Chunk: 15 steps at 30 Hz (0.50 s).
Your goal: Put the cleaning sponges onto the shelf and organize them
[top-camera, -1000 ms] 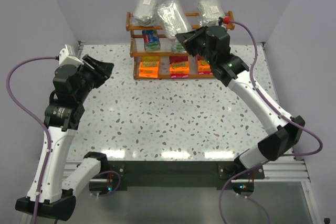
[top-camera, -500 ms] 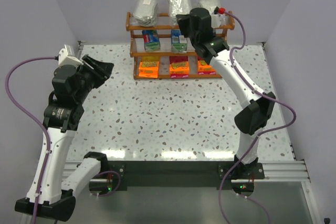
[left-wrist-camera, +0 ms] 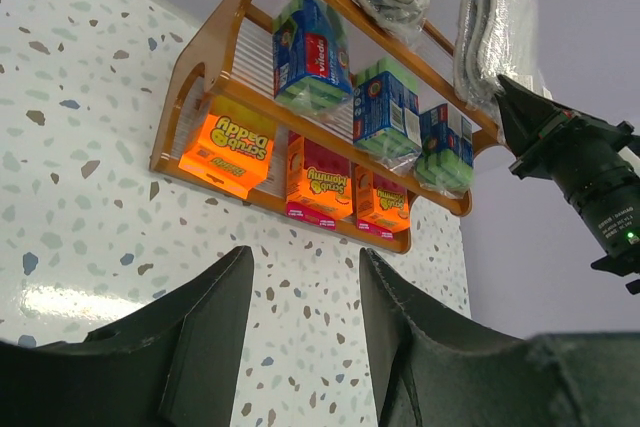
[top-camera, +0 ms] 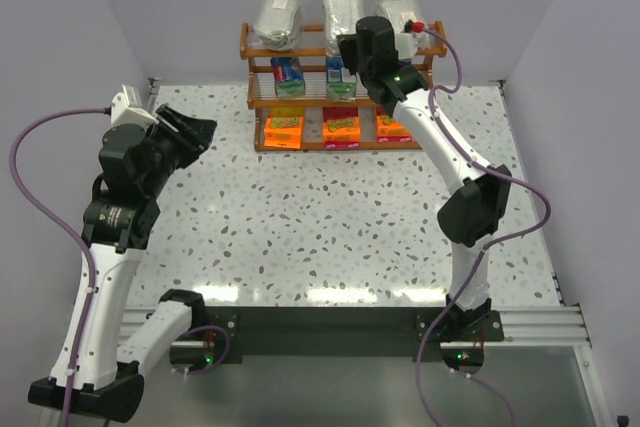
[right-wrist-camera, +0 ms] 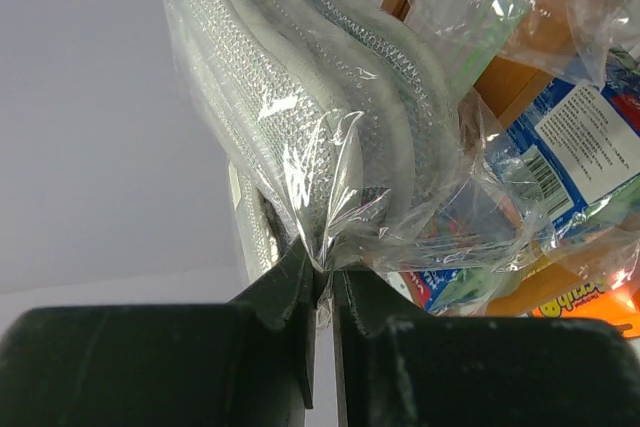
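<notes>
Left arm folded back, right arm stretched far forward.
The left arm [top-camera: 98,247] rises from its base and bends at the near left, its hand [left-wrist-camera: 303,265] aimed forward with the fingers standing apart around nothing. The right arm [top-camera: 440,147] extends long, elbow out to the right and wrist raised; its hand [right-wrist-camera: 322,282] has the fingers almost together, nipping the clear-wrap edge of a silvery-grey pack [right-wrist-camera: 300,97].

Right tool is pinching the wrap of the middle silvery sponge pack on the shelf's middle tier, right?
Not the middle tier: the silvery sponge pack is on the top tier of the shelf, as the top external view shows. The right tool does pinch its wrap.
</notes>
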Tool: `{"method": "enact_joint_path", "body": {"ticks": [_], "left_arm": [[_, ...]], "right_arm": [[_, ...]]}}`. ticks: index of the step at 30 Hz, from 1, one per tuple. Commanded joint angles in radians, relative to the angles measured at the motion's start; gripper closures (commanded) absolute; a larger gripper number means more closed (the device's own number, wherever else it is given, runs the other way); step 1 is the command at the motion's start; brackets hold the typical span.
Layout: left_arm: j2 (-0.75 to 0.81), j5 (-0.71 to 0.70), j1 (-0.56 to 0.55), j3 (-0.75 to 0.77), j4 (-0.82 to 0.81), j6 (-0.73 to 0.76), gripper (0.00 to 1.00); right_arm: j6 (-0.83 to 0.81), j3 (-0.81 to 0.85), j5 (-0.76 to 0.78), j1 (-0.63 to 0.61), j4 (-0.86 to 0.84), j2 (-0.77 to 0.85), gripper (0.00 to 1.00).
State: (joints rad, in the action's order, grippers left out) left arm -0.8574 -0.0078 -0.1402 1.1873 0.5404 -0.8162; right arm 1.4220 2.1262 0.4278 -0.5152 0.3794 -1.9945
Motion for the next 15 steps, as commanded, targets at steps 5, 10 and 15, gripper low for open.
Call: {"method": "enact_joint_path", "body": {"ticks": [5, 10, 15], "left_arm": [[0.004, -0.004, -0.007, 0.018, -0.02, 0.015, 0.48], [0.003, -0.009, -0.007, 0.023, -0.017, 0.017, 0.47], [-0.002, -0.011, -0.007, 0.029, -0.017, 0.018, 0.47]], "right_arm": [[0.066, 0.069, -0.001, 0.012, -0.019, -0.039, 0.82], [0.075, 0.075, -0.02, 0.014, -0.033, -0.05, 0.69], [0.051, 0.074, -0.034, 0.014, -0.075, -0.03, 0.52]]}}
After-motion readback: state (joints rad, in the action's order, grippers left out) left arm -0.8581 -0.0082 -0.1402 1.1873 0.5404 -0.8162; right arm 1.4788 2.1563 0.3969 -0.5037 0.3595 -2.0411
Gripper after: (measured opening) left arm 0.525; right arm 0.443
